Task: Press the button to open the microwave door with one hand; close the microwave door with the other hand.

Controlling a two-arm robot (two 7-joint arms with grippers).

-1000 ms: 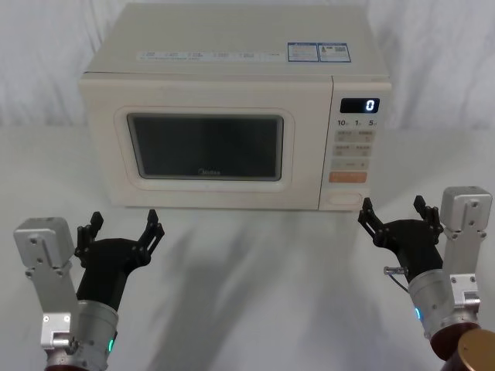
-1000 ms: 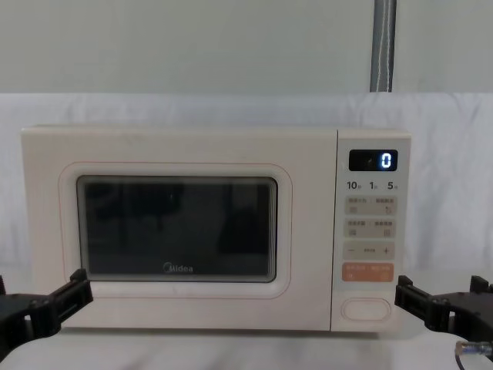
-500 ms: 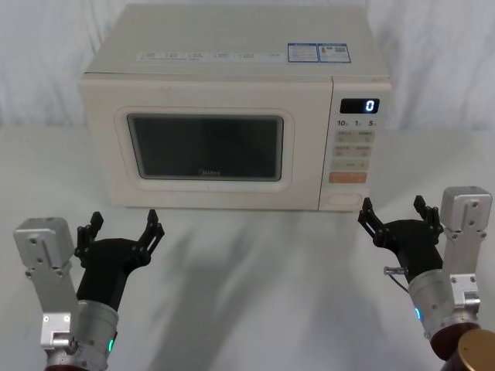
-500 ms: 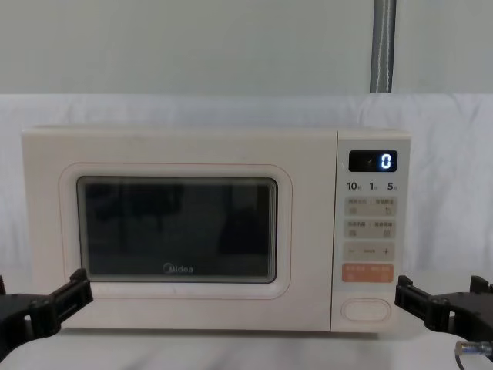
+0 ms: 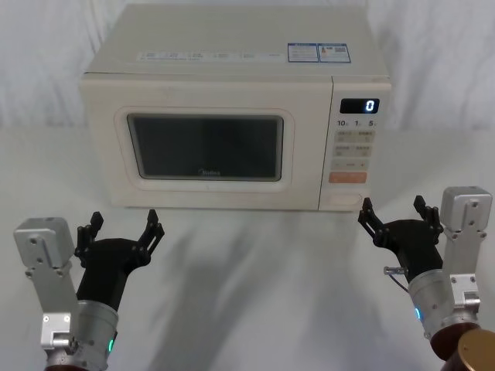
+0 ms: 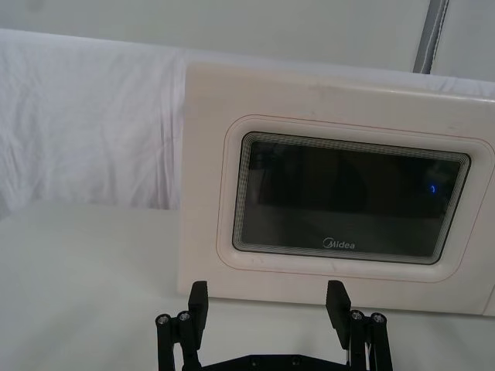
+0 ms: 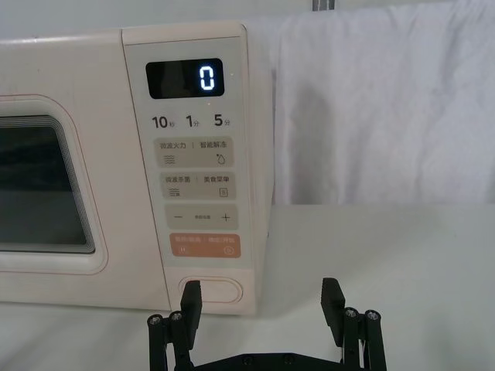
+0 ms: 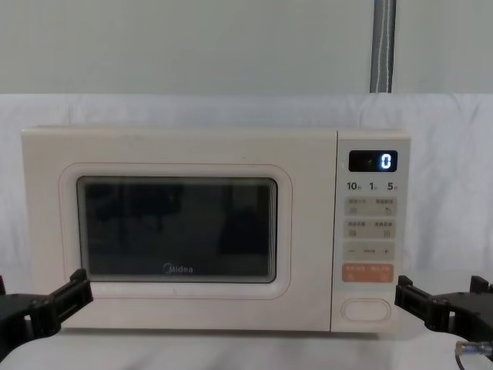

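Tools [image 5: 124, 224] [image 5: 394, 210] spread, facing microwave door [image 5: 205, 147].

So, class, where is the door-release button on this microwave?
The button sits at the bottom of the control panel, directly under the orange key, on the robot's right.

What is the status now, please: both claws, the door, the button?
Left claw open, low before the microwave door. Right claw open, just short of the button. Door shut, button not pressed. Nothing between claw and button.
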